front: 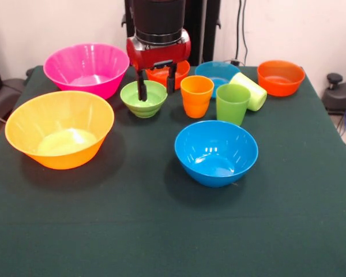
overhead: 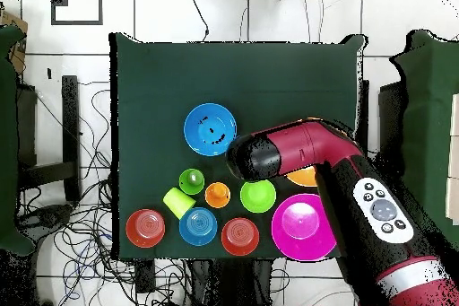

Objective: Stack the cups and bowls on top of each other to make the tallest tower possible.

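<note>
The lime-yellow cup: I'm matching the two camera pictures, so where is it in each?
Front view: the lime-yellow cup lies tipped on its side, right of centre near the far edge, behind the green cup.
Overhead view: the same cup is lower left, under the green cup.
Shared landmark: the medium blue bowl, standing alone.
</note>
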Tool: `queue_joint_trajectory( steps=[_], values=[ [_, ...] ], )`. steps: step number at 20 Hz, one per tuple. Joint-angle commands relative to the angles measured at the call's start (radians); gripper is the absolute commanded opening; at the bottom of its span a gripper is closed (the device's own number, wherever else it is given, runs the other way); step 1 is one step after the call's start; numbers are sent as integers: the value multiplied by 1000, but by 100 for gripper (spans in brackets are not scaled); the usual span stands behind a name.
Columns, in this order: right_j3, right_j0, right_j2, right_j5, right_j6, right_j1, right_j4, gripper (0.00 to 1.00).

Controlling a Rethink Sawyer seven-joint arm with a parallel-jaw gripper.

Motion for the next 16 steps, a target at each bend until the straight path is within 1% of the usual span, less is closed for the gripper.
queue_joint_trajectory(
  steps=[1, 9, 11, 12, 13, 14, 16],
  values=[
    [-36, -26, 60, 83, -390, 81, -114, 100],
    [-47, -41, 71, 85, -393, 98, -135, 100],
    [-51, -44, 70, 79, -395, 109, -142, 100],
    [-62, -31, 68, 71, -384, 127, -149, 100],
    [-67, -32, 69, 70, -388, 138, -151, 100],
    [-84, -38, 75, 78, -409, 157, -147, 100],
    [-95, -53, 86, 91, -444, 171, -143, 100]
  ],
)
